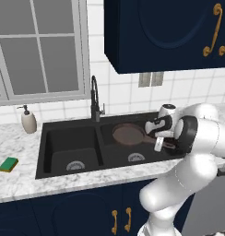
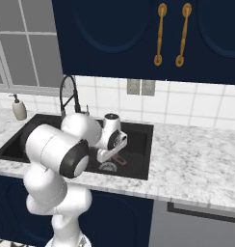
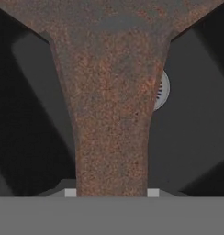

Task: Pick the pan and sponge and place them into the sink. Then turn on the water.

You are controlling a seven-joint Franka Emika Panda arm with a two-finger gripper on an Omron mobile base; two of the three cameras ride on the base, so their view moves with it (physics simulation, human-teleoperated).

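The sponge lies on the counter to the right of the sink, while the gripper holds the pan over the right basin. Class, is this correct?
Not quite. In the left base view the sponge lies on the counter to the left of the sink, not the right. The gripper does hold the pan over the right basin.

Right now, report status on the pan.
Gripper shut on pan handle, pan over sink's right basin. Sponge on counter, left of sink. Nothing in the way.

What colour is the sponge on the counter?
Green on top with a yellow underside; the sponge shows best in the left base view.
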